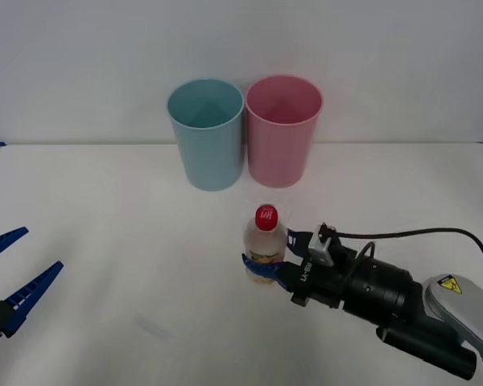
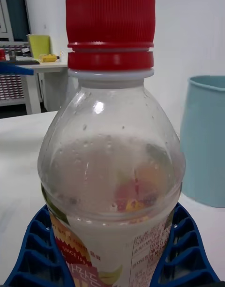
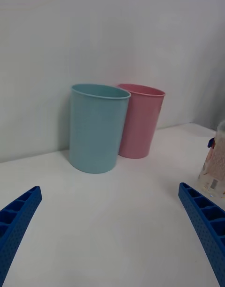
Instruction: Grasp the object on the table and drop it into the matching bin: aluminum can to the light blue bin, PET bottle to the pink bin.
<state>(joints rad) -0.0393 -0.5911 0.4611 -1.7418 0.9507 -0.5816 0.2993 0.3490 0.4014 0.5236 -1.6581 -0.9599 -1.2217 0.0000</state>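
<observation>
Right gripper [image 1: 267,259] clenched on the upright PET bottle [image 1: 265,241] above the bench [image 1: 129,265] — left gripper [image 1: 18,269] spread wide, idle

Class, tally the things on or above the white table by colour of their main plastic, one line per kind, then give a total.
Light blue bin: 1
Pink bin: 1
Clear PET bottle with red cap, held upright between the right pincer's blue fingers: 1
Total: 3
</observation>
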